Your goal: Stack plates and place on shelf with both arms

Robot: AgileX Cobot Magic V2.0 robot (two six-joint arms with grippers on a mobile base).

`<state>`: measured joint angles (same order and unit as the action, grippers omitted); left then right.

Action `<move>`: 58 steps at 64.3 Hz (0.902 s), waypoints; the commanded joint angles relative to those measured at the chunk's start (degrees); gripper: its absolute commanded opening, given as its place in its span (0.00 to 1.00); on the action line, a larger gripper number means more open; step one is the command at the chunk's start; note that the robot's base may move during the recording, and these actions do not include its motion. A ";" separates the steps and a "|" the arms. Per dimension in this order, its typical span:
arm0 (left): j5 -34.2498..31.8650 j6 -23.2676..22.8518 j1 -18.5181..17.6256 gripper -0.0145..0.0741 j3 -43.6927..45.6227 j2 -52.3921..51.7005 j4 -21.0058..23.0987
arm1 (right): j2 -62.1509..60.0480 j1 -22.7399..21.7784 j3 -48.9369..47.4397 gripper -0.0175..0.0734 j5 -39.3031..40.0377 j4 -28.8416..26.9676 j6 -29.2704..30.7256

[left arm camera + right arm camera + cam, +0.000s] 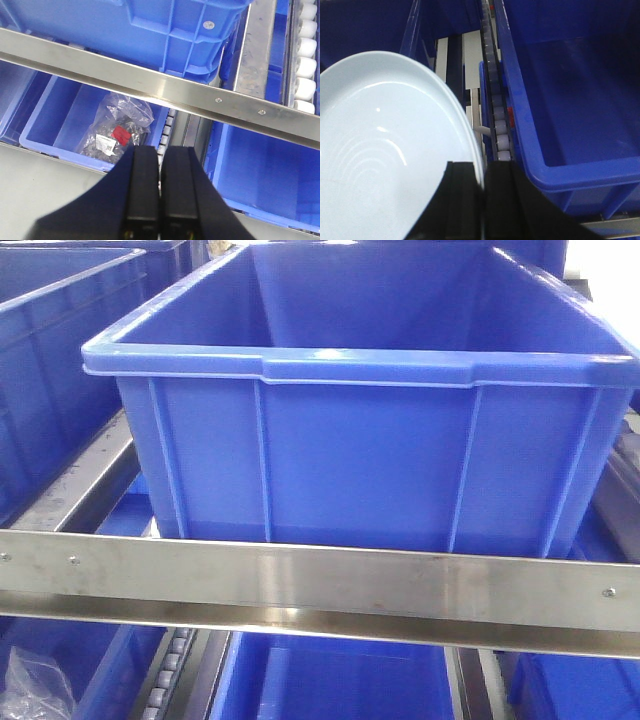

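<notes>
Blue bins fill steel racking. Right gripper clamps the plate rim, plate extending left of its jaws. Left gripper closed, empty.

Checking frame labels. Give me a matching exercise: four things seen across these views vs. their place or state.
1. plate
2. left gripper
3. plastic bag
4. steel rail

A. shut, holding nothing
B. lying in a lower blue bin
C. rim clamped by the right gripper
D. running across below the big blue crate

Pairs: 1-C, 2-A, 3-B, 4-D
</notes>
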<state>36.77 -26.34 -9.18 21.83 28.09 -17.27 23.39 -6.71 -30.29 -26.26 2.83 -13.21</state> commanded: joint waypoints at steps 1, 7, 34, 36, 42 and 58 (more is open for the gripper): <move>-3.57 -0.51 0.10 0.27 1.72 0.10 -0.51 | 1.95 -0.24 -1.72 0.25 9.11 0.17 0.03; -3.57 -0.51 0.10 0.27 1.72 0.10 -0.51 | 5.34 -0.24 -2.23 0.25 13.90 -1.95 0.03; -3.57 -0.51 0.10 0.27 1.72 0.10 -0.51 | 36.03 8.91 -21.86 0.25 16.84 -14.48 0.03; -3.57 -0.51 0.10 0.27 1.72 0.10 -0.51 | 38.95 10.81 -24.08 0.25 17.26 -14.48 0.03; -3.57 -0.51 0.10 0.27 1.72 0.10 -0.51 | 46.75 15.71 -30.30 0.25 18.23 -14.48 0.03; -3.57 -0.51 0.10 0.27 1.72 0.10 -0.51 | 60.80 22.97 -42.14 0.25 18.45 -14.48 0.03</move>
<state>36.77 -26.34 -9.18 21.83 28.09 -17.27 83.61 14.92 -67.70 -13.52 -11.02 -13.21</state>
